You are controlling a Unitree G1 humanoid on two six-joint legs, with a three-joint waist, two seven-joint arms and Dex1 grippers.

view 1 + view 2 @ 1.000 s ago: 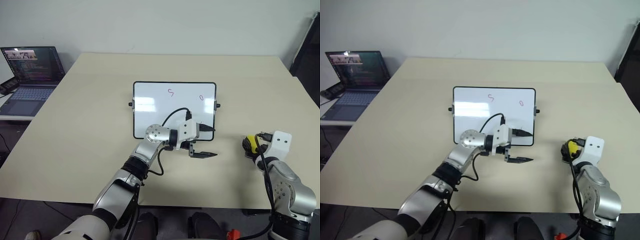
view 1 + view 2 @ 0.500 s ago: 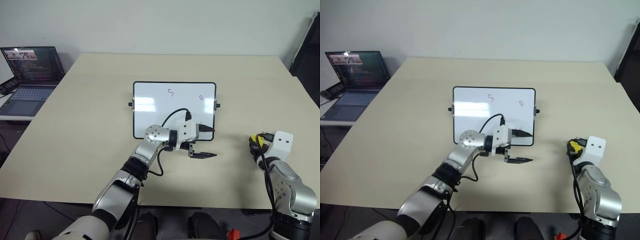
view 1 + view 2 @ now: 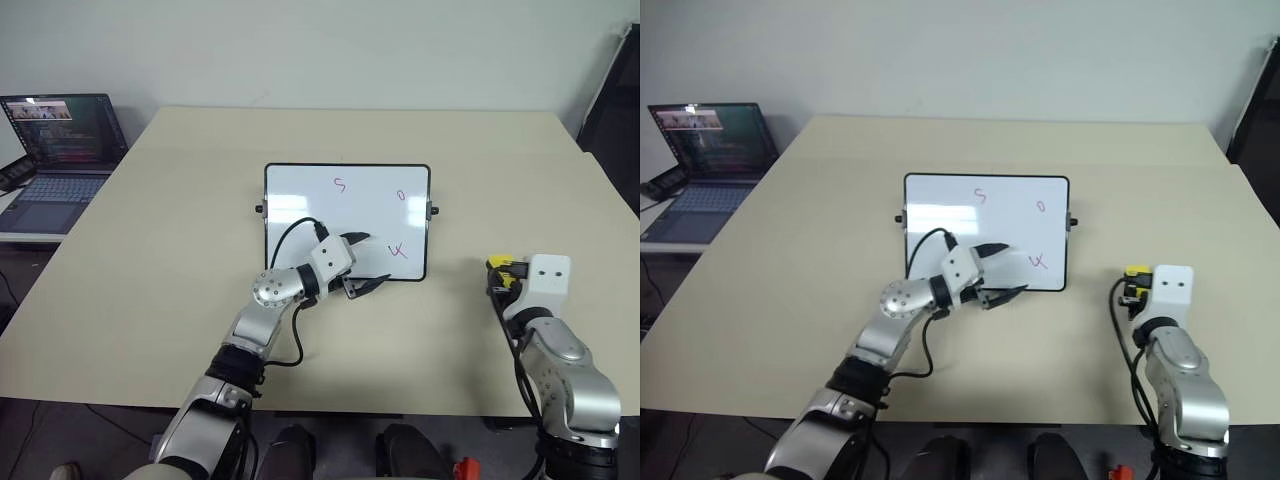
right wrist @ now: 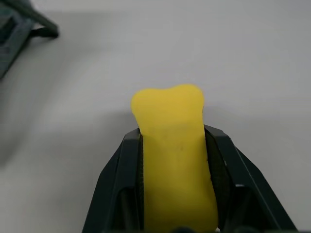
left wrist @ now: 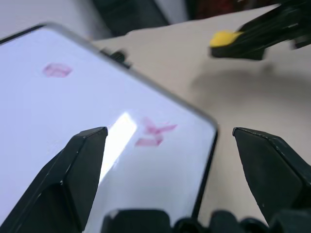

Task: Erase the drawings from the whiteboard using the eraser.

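Yellow foam bulges between the jaws of the right gripper: a second ago they stood apart around the eraser, now they pinch it hard enough to squeeze its waist, and it has come up off the surface at the near right. So the pick-up looks done, and the tool is in the arm that will wipe.

The left gripper has swung away to the left and now hangs over the near edge of the whiteboard, its fingers spread wide with nothing between them. That swing uncovers the third of the drawings, the "K" at the board's near right corner; the "S" and the "0" sit along the far side, all three untouched. Whether the left fingertips rest on the board or just hover is hard to tell from here.

Next, I'd say, comes the carry leftward to the "K", the nearest mark. The open left gripper is well placed to steady the board.
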